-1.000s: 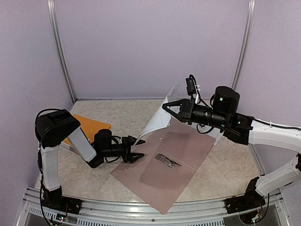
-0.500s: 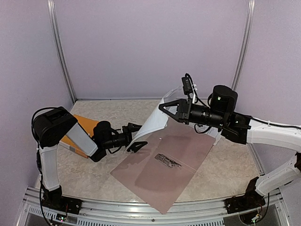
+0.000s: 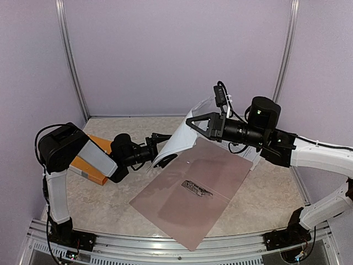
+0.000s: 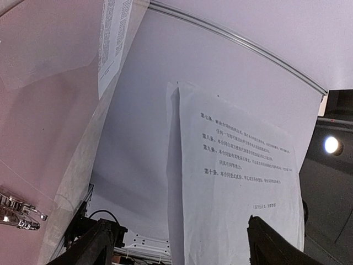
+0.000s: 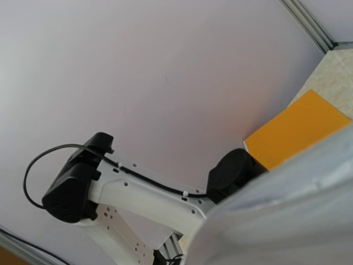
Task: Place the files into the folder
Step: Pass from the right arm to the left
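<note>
Compared to a second ago, the left gripper (image 3: pixel 163 149) has come up off the folder's (image 3: pixel 182 215) left corner and swung toward the hanging paper. Its jaws have also gone from part open to spread wide. The right arm has crept a bit further left over the folder's far edge, so the paper hangs slightly more to the left.

The folder lies open and flat on the table (image 3: pixel 110 204). The only thing on its pink inside is the metal clip (image 3: pixel 197 189), roughly in the middle.

The files (image 3: pixel 179 141) are up in the air above the folder's far-left edge, curling down from the right gripper (image 3: pixel 191 122). That one is pressed together and looks like it's pinching the top of the sheets, though the exact contact is hard to make out. The left wrist view shows a printed sheet standing right between the spread fingers (image 4: pixel 99 245). I can't tell if either finger touches it.

There's an orange flat thing (image 3: pixel 88 167) on the table well to the left of the folder, behind the left arm.
</note>
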{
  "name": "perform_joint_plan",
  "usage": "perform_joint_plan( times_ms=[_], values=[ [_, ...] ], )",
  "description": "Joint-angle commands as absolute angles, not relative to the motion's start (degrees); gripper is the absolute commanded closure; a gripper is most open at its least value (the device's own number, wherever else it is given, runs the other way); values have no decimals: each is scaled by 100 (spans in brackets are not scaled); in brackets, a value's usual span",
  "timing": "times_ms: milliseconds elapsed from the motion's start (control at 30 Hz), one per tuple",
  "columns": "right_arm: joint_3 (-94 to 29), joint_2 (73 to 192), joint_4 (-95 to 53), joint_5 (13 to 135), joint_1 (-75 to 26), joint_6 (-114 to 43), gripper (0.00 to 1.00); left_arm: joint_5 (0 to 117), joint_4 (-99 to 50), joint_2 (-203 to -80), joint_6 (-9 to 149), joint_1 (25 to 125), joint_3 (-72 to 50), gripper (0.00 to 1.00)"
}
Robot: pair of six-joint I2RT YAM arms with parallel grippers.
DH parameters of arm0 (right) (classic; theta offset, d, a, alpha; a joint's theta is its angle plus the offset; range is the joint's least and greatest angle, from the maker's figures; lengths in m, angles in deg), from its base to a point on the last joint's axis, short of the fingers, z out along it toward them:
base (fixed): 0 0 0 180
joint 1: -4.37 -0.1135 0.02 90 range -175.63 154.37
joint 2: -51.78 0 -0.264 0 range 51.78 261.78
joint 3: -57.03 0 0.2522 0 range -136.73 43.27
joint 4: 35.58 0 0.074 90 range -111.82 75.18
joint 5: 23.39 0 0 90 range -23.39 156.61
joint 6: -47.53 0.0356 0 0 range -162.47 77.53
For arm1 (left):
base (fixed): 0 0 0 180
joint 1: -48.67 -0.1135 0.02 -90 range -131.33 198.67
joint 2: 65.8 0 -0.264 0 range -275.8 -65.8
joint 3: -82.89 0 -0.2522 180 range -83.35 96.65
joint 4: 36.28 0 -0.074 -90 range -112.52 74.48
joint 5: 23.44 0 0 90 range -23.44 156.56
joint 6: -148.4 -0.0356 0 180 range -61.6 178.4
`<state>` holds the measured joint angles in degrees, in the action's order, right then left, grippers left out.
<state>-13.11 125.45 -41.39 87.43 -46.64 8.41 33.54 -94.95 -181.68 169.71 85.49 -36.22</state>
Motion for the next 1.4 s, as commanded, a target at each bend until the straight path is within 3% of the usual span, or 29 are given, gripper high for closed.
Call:
perform_joint_plan(
  times_ms=[0,267,467,767,1367],
  values=[
    [-1491,12462,-4153,8831,-4715,702,100,3260,-9567,-18107,17172,8660,-3421,20],
    [-1433,12470,-4247,8878,-4716,715,100,3254,-9616,-18094,17420,8761,-3081,21],
    [-1380,12382,-4191,8811,-4714,691,100,3235,-9669,-18088,17537,8761,-2974,27],
    [-1280,12291,-4076,8726,-4718,620,100,3293,-9953,-18085,17734,8728,-3065,46],
    [-917,11936,-3425,8295,-4635,520,100,3131,-9911,-17827,17594,8561,-3187,75]
  ],
)
